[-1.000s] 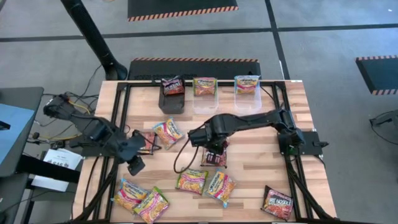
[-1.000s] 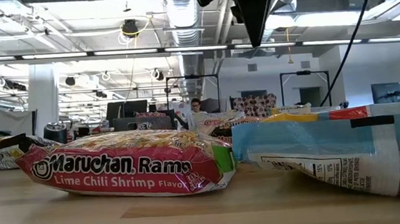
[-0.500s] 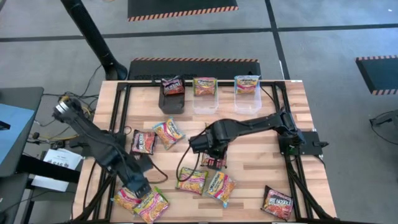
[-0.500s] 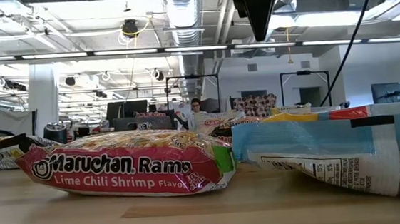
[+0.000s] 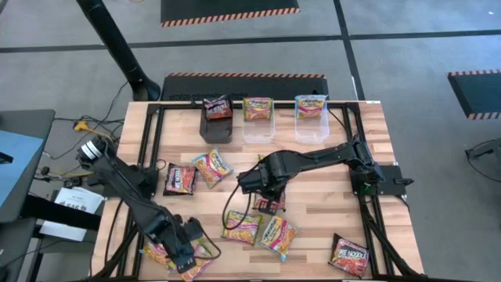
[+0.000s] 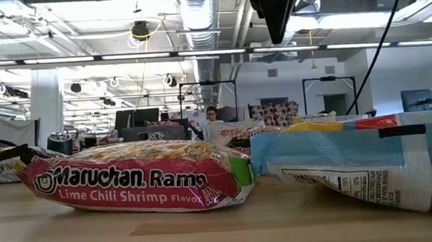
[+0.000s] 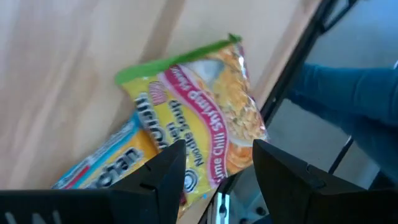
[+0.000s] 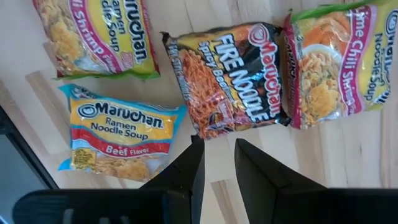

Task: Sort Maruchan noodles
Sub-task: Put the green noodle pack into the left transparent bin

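Maruchan noodle packets lie flat about the table. My left gripper (image 5: 186,252) (image 7: 214,168) hangs open over the near left corner, above a Lime Chili Shrimp packet (image 7: 208,118) and a blue-edged one (image 7: 102,168) beside it. My right gripper (image 5: 262,186) (image 8: 217,168) points down at the table's middle, open by a narrow gap with nothing in it. Just beyond its fingertips lies a dark Fire Noodle packet (image 8: 233,78), with a Beef packet (image 8: 118,134) next to it.
At the far edge stand a black tub (image 5: 217,128) and two clear tubs (image 5: 257,117) (image 5: 311,113), each with a packet in it. More packets lie at left centre (image 5: 180,178) (image 5: 211,166), near centre (image 5: 241,227) (image 5: 278,235) and near right (image 5: 348,254).
My left gripper has swung toward the table's near edge and come down, from beside the dark packet at left centre to above the two packets in the near left corner. Its fingers have stayed open. No packet has moved.
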Available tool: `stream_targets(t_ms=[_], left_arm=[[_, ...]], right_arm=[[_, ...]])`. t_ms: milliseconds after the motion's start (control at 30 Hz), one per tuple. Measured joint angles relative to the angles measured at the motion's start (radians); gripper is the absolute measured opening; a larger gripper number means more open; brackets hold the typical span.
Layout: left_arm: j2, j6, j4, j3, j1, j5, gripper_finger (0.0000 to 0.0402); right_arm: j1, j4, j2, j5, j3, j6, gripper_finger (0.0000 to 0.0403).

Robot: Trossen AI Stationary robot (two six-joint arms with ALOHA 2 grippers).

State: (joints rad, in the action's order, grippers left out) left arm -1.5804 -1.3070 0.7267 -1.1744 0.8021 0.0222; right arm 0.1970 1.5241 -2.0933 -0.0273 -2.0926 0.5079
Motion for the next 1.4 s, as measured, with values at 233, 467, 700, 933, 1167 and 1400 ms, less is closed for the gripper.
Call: stream_targets(t_ms=[233,467,700,933,1167,1400], left_arm=[[-0.089,0.075,-0.018,0.000,0.012,0.044,0.0173],[-0.126,0.108,-0.040,0.000,0.022,0.028,0.0173],[-0.136,0.163,-0.045,-0.001,0.024,0.019,0.0173],[-0.206,0.171,-0.099,-0.001,0.032,0.030,0.0173],[-0.230,0.177,-0.118,-0.003,0.032,0.009,0.0173],[-0.308,0.163,-0.112,-0.010,0.031,0.029,0.0166]], right_arm=[[0.000,-0.021,0.000,0.001,0.000,0.000,0.0113],[0.000,-0.021,0.000,0.001,0.000,0.016,0.0113],[0.000,-0.046,0.000,0.001,0.000,0.017,0.0113],[0.000,-0.062,0.000,0.001,0.000,0.018,0.0113],[-0.001,-0.063,0.000,0.001,0.000,0.018,0.0113],[0.011,-0.063,0.000,0.001,0.000,0.023,0.0113]])
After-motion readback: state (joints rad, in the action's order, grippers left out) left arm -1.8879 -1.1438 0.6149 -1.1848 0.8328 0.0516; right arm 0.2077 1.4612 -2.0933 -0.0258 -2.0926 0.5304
